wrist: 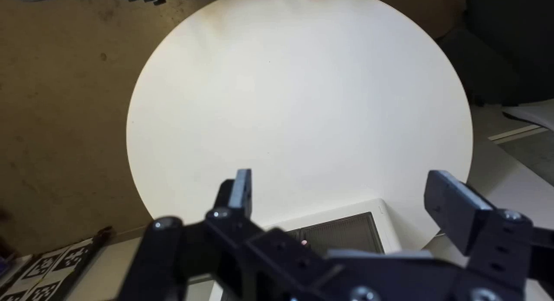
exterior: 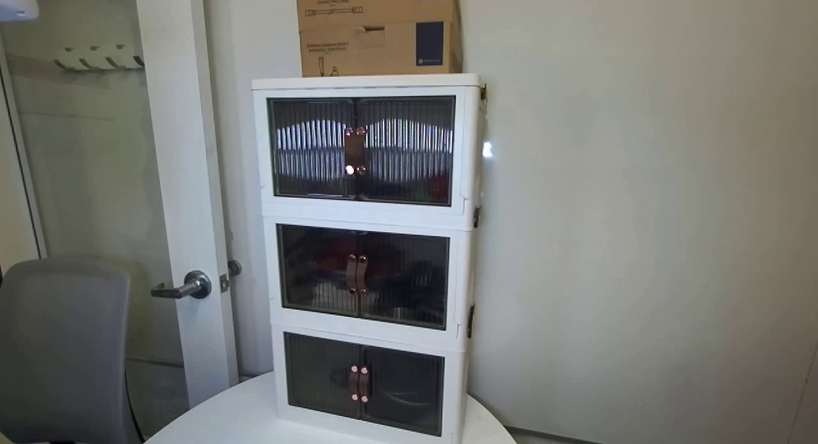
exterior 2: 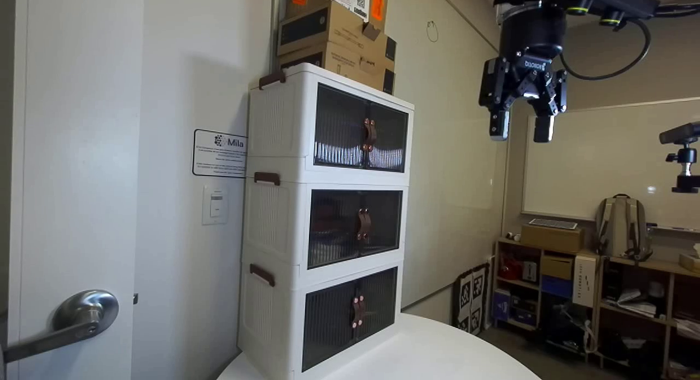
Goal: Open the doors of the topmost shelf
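Pincer [exterior 2: 521,130] in an exterior view points downward, its fingers [exterior 2: 544,128] spread well apart. Left of it in the picture, and well apart from it, is the topmost shelf [exterior 2: 279,120] of a white cabinet [exterior 2: 273,221]; its doors [exterior 2: 342,123] are closed, their brown handles [exterior 2: 370,135] side by side and level with the fingers. Lower than the pincer are the middle doors [exterior 2: 333,227] and bottom doors [exterior 2: 328,331], closed too, and lower still a white table [exterior 2: 437,352]. Boxes [exterior 2: 344,63] are stacked on the cabinet, up and left of the pincer; a room door [exterior 2: 82,150] stands farthest left of it.

The wrist view looks down past the pincer, its two fingers wide apart with the round table beyond them. Between the fingers, partly hidden by the pincer's own parts, is a ribbed panel [wrist: 346,234] in a white frame; which pair of doors it belongs to I cannot tell.

In an exterior view all three pairs of doors are seen from the front, closed, with pale streaks across the topmost pair. A grey chair [exterior: 64,348] shows as well; how it lies from the pincer I cannot tell.
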`<state>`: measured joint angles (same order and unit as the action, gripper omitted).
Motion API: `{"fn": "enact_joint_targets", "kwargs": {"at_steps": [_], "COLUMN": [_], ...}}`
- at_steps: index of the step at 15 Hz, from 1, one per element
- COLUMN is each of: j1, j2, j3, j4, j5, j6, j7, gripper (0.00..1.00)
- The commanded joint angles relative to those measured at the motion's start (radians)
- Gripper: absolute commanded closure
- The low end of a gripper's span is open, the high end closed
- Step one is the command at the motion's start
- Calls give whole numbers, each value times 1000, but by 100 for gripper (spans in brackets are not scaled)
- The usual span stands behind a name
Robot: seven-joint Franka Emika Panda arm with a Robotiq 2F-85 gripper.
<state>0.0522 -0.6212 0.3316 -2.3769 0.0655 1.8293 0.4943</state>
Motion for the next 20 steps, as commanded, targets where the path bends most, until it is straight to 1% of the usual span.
{"fn": "enact_joint_targets", "kwargs": {"at_steps": [1, 3, 6, 9, 12, 13, 14, 16, 18, 20], "j1": [0, -13, -62, -148, -262, -289, -350, -395, -413, -395], "j2": [10, 28, 82, 174, 313, 359, 403, 512, 629, 748], "j3": [7, 18, 56, 102, 139, 149, 187, 220, 253, 272], "j4": [9, 24, 57, 124, 255, 302, 351, 465, 576, 684], "j5": [-45, -95, -234, -439, -700, -784, -855, -1009, -1161, -1296], "j6": [39, 98, 242, 377, 456, 461, 470, 441, 406, 363], "j7": [24, 33, 88, 191, 346, 399, 446, 535, 602, 643], "gripper": [0, 0, 0, 0, 0, 0, 0, 0, 0, 0]}}
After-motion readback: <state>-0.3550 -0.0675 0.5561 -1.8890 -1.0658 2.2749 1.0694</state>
